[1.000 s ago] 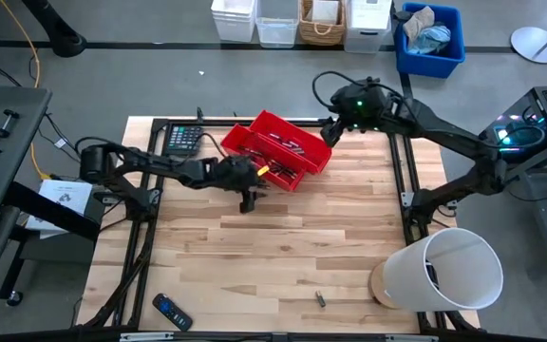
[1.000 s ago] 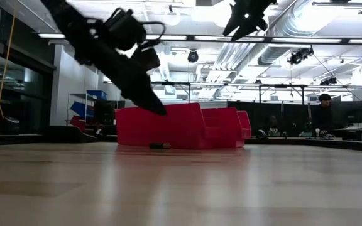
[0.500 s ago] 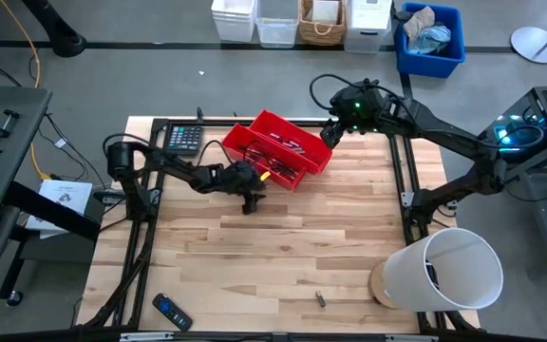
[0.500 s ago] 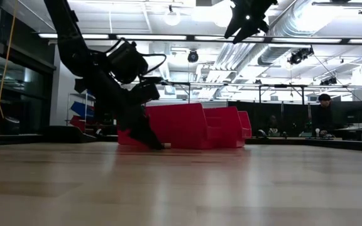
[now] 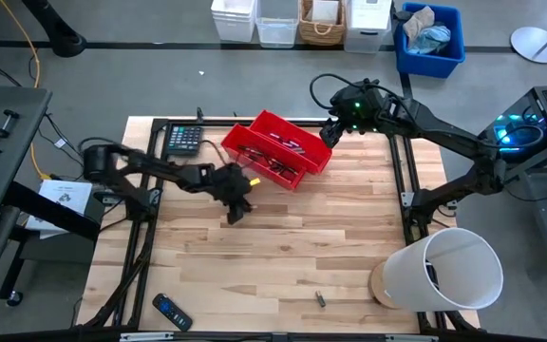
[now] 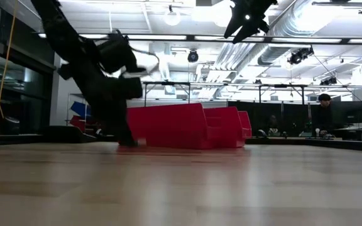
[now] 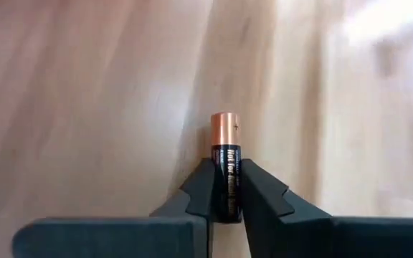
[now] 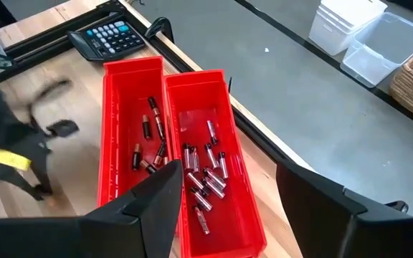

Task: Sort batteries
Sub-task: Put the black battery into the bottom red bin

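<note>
The left tool (image 7: pixel 224 204) is pinched tight on one battery (image 7: pixel 225 168), a smooth cylinder with a black printed body and a copper-coloured cap that sticks out past the dark, matte, wedge-shaped fingers (image 7: pixel 267 193). In the high view this tool (image 5: pixel 236 211) points down at the pale plank surface (image 5: pixel 283 256), just beside the front of the two red bins (image 5: pixel 278 149); the low view shows it (image 6: pixel 128 142) with its tips at or just above the wood, though contact cannot be told. The surface is light butcher-block wood with visible grain and seams, framed by black metal rails. The bins are glossy red plastic, rectangular and open-topped, set side by side and touching. In the right wrist view one bin (image 8: pixel 131 136) holds a few dark-bodied batteries (image 8: pixel 153 132) scattered thinly along its floor, and the other bin (image 8: pixel 210 154) holds a denser heap of silver-grey batteries (image 8: pixel 206 175) with darker bands. The right tool (image 8: pixel 228 197) hangs high over the bins with its blunt black fingers spread wide and nothing between them; in the high view it (image 5: pixel 330 131) sits at the bins' far right corner. A stray battery (image 5: pixel 320 299) lies alone near the front edge of the surface. A calculator (image 5: pixel 183 139) with pale keys rests at the back left, a flat black remote (image 5: pixel 172 312) at the front left, and a white cylindrical tub (image 5: pixel 449 271) lies tipped at the front right corner.
</note>
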Available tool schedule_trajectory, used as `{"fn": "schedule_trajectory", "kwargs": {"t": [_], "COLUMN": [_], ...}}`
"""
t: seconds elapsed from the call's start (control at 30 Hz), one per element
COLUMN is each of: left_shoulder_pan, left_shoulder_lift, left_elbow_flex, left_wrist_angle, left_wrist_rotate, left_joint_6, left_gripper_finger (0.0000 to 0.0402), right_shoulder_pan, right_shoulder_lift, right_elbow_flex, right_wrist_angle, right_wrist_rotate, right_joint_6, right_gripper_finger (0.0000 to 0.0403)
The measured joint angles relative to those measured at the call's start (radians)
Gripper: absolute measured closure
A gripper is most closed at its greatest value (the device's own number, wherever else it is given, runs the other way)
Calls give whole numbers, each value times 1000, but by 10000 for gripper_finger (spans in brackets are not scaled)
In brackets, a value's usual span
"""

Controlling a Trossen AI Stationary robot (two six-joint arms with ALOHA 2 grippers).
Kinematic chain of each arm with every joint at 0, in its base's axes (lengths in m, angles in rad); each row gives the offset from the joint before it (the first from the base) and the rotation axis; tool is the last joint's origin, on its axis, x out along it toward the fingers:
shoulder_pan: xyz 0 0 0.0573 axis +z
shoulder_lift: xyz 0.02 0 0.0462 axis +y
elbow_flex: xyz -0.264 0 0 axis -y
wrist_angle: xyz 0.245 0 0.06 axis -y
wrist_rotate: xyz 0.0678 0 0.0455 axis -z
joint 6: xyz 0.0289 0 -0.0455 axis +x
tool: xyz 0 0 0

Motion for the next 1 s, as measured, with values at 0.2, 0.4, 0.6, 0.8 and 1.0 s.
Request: {"fn": "schedule_trajectory", "kwargs": {"t": [0.2,0.4,0.6,0.8,1.0], "left_shoulder_pan": [64,183,236,236,288], "left_shoulder_lift": [-243,-237,-78,-44,-239], "left_elbow_flex": [-23,100,272,439,427], "left_wrist_angle": [67,99,-64,-388,-394], "left_wrist_rotate": [-136,-225,-234,-190,-130], "left_joint_6": [91,154,157,198,205], "left_gripper_finger": [369,369,305,217,178], "right_shoulder_pan": [0,0,0,6,81], "right_shoulder_lift": [0,0,5,5,68], "right_elbow_flex": [0,0,0,0,-43], "right_wrist_angle": [4,6,10,11,14], "right_wrist_rotate": [0,0,-30,-157,-419], "right_joint_6": [-20,-19,-10,30,261], "right_gripper_finger": [181,181,181,181,181]}}
